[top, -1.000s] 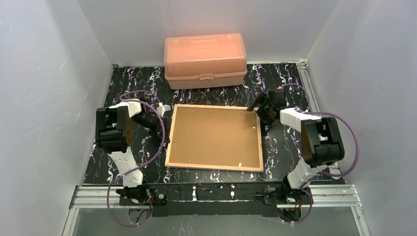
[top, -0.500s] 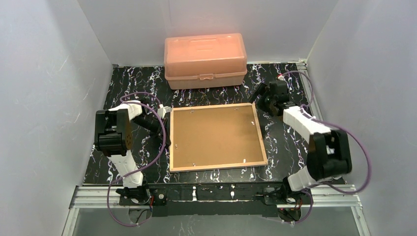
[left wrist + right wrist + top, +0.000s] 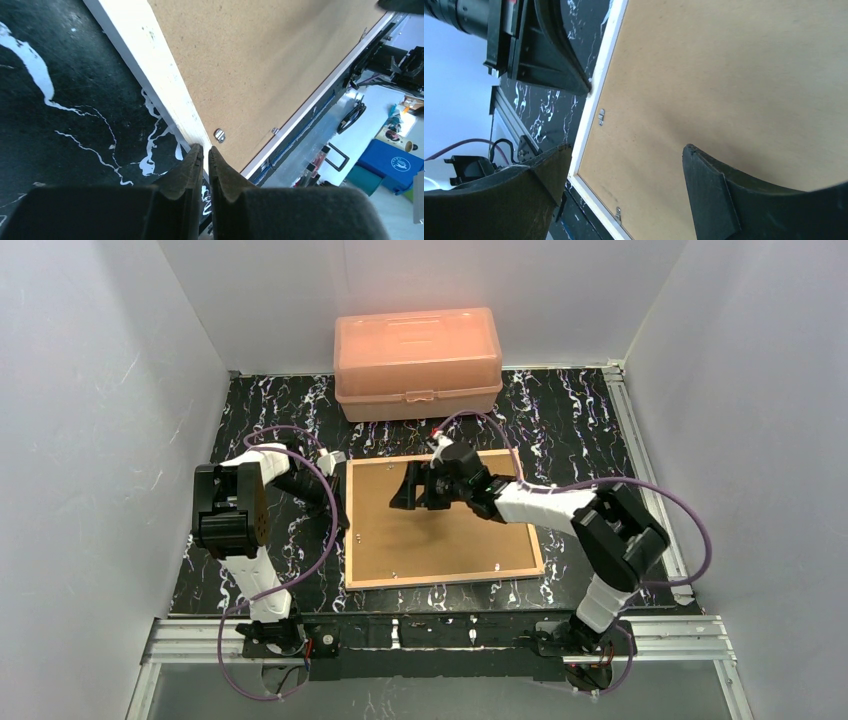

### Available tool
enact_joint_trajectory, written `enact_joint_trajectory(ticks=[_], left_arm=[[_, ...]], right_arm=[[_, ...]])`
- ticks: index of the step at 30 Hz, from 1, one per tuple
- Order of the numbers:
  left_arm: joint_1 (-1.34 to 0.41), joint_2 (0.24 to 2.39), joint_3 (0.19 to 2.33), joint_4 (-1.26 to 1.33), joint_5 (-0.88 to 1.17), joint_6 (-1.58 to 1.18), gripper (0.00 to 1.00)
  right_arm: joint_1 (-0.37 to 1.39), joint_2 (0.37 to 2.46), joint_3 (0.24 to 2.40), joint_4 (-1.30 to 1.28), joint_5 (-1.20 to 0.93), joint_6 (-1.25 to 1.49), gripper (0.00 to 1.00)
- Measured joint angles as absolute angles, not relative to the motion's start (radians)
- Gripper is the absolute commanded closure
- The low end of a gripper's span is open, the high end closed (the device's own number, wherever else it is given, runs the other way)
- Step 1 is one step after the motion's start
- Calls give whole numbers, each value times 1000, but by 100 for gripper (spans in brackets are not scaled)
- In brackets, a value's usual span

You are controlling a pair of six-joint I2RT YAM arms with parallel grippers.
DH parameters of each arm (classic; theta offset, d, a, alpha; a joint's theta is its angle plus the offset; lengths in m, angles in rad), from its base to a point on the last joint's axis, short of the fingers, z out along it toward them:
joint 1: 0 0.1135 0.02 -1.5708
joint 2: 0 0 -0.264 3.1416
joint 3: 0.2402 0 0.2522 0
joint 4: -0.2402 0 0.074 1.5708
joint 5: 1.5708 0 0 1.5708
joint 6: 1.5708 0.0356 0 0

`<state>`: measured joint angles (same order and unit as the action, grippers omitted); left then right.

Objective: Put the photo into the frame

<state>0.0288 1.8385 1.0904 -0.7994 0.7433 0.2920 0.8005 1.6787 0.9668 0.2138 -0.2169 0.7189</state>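
- Since the frame [image 3: 445, 578] lies face down on the marbled table [image 3: 260, 400], its tan wood rails and the brown backing board [image 3: 450, 540] face up, the side from which a print is loaded
- The left gripper [image 3: 205, 150] has its fingers pressed almost together, tips at the outer edge of the frame's left rail near a small metal clip [image 3: 219, 134]; nothing shows between them, so it likely braces the frame against sliding
- The right gripper [image 3: 626, 150] hangs over the board's left half, fingers spread wide, probably to work on the board or its clips; whether it touches cannot be told
- The photo shows in no view; whether it lies under the board cannot be told
- The orange plastic box [image 3: 418, 362] stands apart at the far edge, out of the way
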Motion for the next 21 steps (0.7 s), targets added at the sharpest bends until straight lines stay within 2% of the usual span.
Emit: enact_joint_trajectory(ticks=[3,8,14,21], left_arm=[[29,1839,1099,-794,741,273,79],[32,1835,1113,-788,738,262,75],[44,1832,1113,-770,689,261,75],[47,1842,1113,-755,675,253,83]], right_arm=[[841,1739,980,268,-239,744,11],[893,1831,1014,332,-259,781,11],[935,1890,1054,379,-282,812,11],[968,1948,1122,408,-298,818,11]])
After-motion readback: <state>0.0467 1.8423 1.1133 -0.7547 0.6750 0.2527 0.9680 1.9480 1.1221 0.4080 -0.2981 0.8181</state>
